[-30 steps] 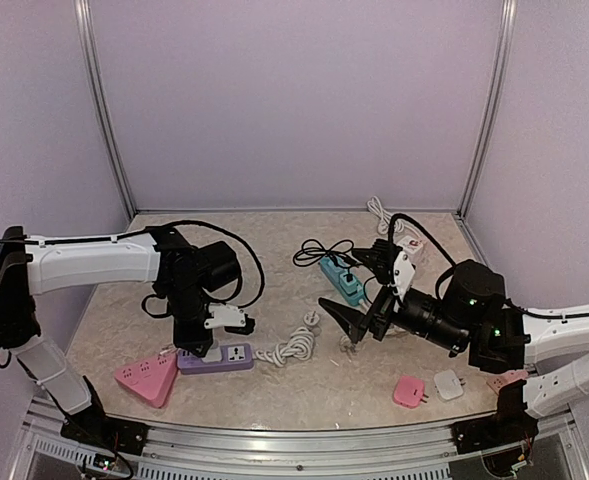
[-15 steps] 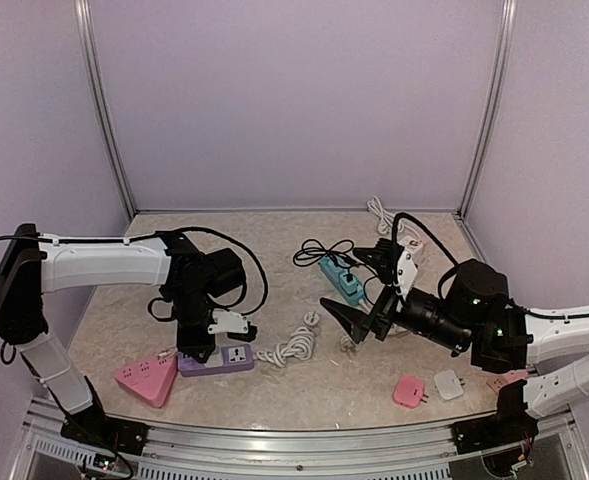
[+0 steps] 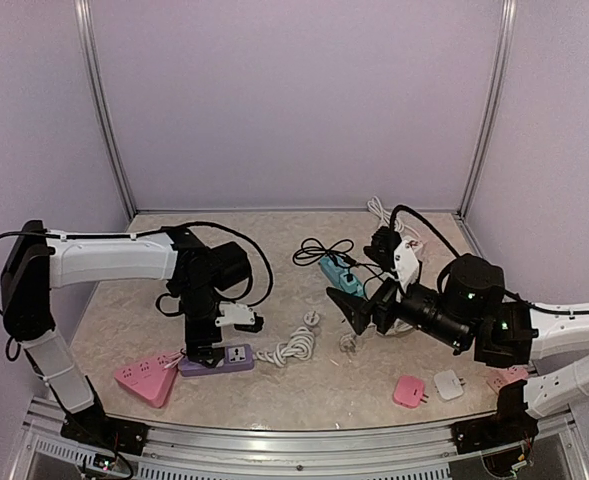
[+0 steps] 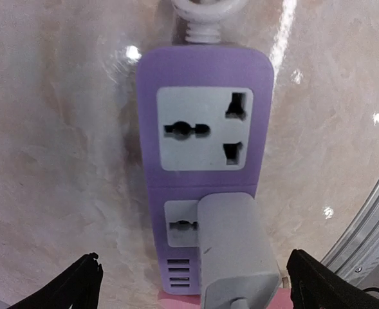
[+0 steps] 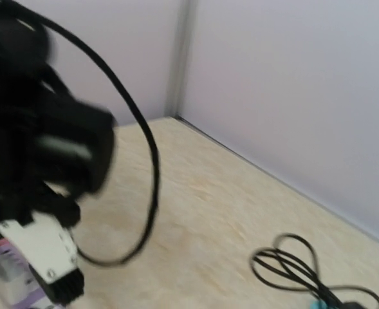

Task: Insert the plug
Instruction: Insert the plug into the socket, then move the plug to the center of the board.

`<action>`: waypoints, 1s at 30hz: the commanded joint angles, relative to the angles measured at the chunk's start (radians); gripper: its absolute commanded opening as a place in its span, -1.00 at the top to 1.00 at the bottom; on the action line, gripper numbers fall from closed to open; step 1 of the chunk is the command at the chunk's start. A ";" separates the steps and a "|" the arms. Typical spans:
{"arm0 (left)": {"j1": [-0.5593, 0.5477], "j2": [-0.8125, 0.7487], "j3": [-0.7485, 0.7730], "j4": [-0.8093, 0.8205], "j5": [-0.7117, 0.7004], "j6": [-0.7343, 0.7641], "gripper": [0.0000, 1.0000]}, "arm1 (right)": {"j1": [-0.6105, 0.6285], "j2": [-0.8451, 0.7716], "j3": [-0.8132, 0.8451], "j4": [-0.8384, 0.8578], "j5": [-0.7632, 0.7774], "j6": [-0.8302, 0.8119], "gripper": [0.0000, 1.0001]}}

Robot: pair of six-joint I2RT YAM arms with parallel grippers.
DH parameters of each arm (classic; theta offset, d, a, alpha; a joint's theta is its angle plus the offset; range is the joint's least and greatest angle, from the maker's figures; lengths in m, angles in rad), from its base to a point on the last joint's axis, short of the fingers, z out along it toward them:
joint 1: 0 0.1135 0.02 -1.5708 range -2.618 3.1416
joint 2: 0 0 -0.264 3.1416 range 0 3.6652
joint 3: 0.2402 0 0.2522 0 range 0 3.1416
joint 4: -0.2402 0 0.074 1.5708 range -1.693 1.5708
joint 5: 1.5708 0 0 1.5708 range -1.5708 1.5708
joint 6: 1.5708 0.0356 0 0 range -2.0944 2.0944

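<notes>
Left wrist view, grey plug [image 4: 231, 248] seated in purple power strip [image 4: 205, 67], strip lengthwise up-frame, left end effector [image 4: 195, 286] spread astride plug.

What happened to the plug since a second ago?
The left arm's fingers opened wide and let go of the grey plug, now sitting in the purple power strip. The right arm's fingers shifted a little, still open. The pink triangular power strip and teal power strip stayed put.

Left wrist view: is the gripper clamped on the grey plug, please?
No; the left gripper stands open, both fingertips clear of the grey plug.
</notes>
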 commanded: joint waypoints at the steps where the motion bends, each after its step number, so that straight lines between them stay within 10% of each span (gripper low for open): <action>1: 0.002 -0.086 0.121 -0.014 -0.001 0.014 -0.97 | -0.011 -0.035 0.091 -0.186 0.178 0.126 -0.99; 12: -0.039 -0.147 0.245 -0.134 0.068 0.101 -0.97 | -0.027 -0.122 0.243 -0.576 0.496 0.407 -0.99; 17: 0.013 -0.159 0.401 -0.159 0.056 0.051 -0.98 | -0.165 -0.172 0.328 -1.151 0.626 0.946 -0.99; 22: 0.096 -0.213 0.374 -0.102 0.065 0.011 -0.98 | -0.332 -0.219 0.292 -1.516 0.561 1.127 -0.99; 30: 0.145 -0.322 0.250 0.032 0.125 -0.025 -0.97 | -0.722 -0.035 0.174 -1.300 0.181 0.923 -0.99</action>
